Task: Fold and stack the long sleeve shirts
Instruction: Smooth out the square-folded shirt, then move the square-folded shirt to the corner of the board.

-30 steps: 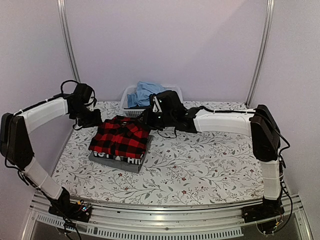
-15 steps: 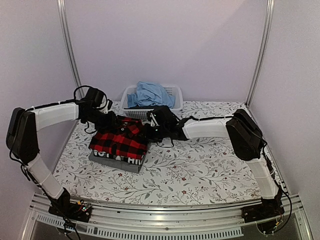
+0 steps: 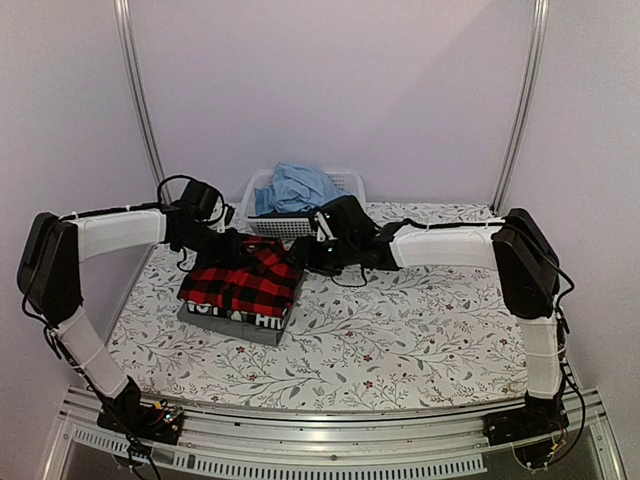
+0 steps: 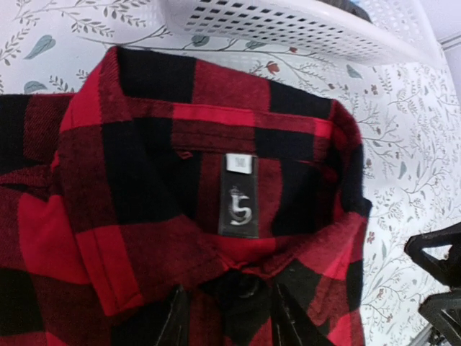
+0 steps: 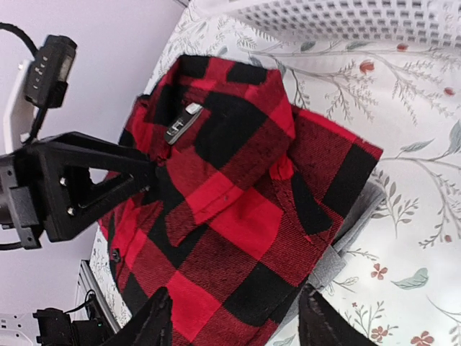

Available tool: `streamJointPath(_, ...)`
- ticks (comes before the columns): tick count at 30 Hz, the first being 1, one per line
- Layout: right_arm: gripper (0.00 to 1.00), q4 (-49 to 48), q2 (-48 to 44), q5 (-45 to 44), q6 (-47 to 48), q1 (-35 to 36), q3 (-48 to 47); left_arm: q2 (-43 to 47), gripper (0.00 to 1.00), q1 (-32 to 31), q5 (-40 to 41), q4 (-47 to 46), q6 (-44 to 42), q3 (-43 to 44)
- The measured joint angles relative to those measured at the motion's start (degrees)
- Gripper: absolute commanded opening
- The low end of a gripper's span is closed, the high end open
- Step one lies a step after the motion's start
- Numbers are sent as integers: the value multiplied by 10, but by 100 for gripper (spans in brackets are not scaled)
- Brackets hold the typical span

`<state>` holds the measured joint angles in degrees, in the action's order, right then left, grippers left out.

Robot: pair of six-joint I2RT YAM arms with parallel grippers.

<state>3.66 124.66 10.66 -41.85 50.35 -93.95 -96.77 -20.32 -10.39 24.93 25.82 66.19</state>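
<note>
A red-and-black check flannel shirt [image 3: 243, 282] lies folded on top of a folded dark grey white-lettered shirt [image 3: 232, 318] at the table's left. My left gripper [image 3: 232, 246] sits over the flannel's collar, open, its fingers [image 4: 173, 317] hovering above the cloth just below the neck label [image 4: 238, 205]. My right gripper [image 3: 303, 256] hovers at the stack's far right corner, open and empty, its fingers [image 5: 155, 321] spread above the flannel [image 5: 238, 216]. The grey shirt's edge [image 5: 346, 252] shows under it. No black-and-white check shirt is in view.
A white plastic basket [image 3: 345, 182] holding a light blue cloth [image 3: 297, 188] stands at the back, just behind the stack; its wall shows in the left wrist view [image 4: 288, 29] and the right wrist view [image 5: 346, 14]. The table wears a floral cloth [image 3: 400, 320].
My left gripper has moved right from beside the stack over the flannel's collar. My right arm swung in toward the stack, then drew back a little to the right.
</note>
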Motion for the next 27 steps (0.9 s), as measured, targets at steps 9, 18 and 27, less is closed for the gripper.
streamJointPath(9, 99, 25, -193, -97, 56, -3, 97, 43, 58, -103, 24, -6, 35, 19)
streamJointPath(18, 99, 60, -324, -202, 59, -33, 238, -55, 71, -228, 49, -15, 71, 106)
streamJointPath(27, 99, 77, -419, -257, 38, -47, 315, -231, 72, -264, 83, 7, 84, 237)
